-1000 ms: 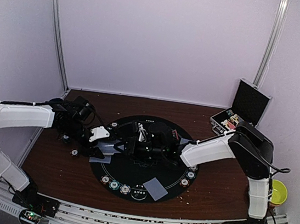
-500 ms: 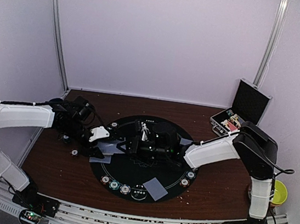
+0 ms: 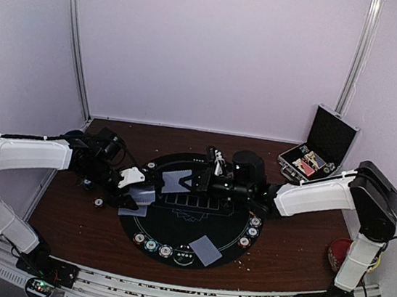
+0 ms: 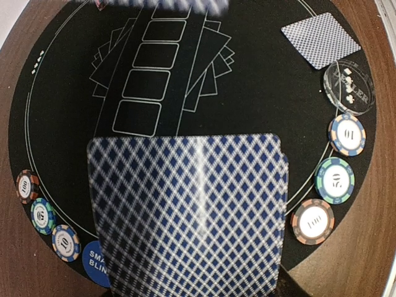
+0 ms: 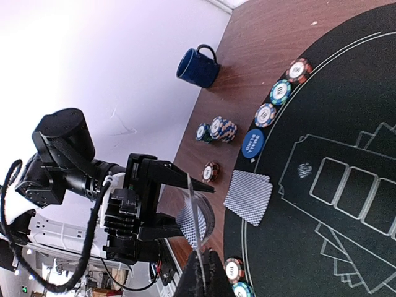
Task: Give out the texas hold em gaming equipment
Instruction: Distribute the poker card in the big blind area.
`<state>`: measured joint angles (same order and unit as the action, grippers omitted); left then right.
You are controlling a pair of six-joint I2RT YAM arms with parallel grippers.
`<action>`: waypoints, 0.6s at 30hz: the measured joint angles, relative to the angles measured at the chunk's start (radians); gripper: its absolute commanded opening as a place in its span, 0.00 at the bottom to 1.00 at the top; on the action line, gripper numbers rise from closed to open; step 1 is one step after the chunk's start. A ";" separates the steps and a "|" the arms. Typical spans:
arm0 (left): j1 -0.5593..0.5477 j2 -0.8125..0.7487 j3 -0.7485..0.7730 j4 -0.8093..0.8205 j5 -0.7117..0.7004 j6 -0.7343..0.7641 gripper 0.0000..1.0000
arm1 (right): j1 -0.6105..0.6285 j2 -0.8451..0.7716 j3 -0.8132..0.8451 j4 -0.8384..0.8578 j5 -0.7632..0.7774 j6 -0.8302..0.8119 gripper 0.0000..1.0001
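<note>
From the top external view, the left pincer (image 3: 134,191) is closed around a deck (image 3: 144,195) of grey-backed cards, over the left rim of the round black mat (image 3: 196,225) on the table (image 3: 280,247). The right pincer (image 3: 195,181) faces it from just beside, shut on a single card (image 3: 175,183) that hangs between the two pincers. A dealt card (image 3: 205,250) lies on the mat, nearer the arm bases than both pincers. The open case (image 3: 329,140) stands just behind the right arm.

In the left wrist view, the deck (image 4: 189,213) fills the lower frame with its back pattern showing; the fingers holding it are hidden. Beyond it, at the top edge, is the blurred single card (image 4: 154,4). To the right lie the dealt card (image 4: 320,38), a clear dealer button (image 4: 349,86) and three chips (image 4: 335,180). A blue disc (image 4: 93,260) peeks out at the deck's lower left.

In the right wrist view, the right pincer (image 5: 198,281) pinches the single card (image 5: 195,216), seen edge-on. Straight ahead, the left pincer (image 5: 176,207) grips the deck (image 5: 184,226). Farther off sit another card (image 5: 247,196), the blue disc (image 5: 252,141) and a blue mug (image 5: 199,65).
</note>
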<state>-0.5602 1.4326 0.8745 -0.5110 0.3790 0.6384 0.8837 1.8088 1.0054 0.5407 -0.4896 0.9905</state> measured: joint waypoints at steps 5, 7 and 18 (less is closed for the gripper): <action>0.000 0.000 -0.003 0.003 0.003 0.000 0.53 | -0.118 -0.182 -0.102 -0.109 0.011 -0.063 0.00; 0.000 0.000 -0.004 0.005 0.003 0.000 0.53 | -0.184 -0.251 -0.139 -0.157 0.013 -0.095 0.00; 0.000 0.000 -0.004 0.009 0.003 0.000 0.53 | -0.551 -0.362 -0.276 -0.319 -0.056 -0.229 0.00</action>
<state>-0.5602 1.4326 0.8703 -0.5018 0.3824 0.6380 0.3325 1.4467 0.7296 0.2214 -0.5453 0.7616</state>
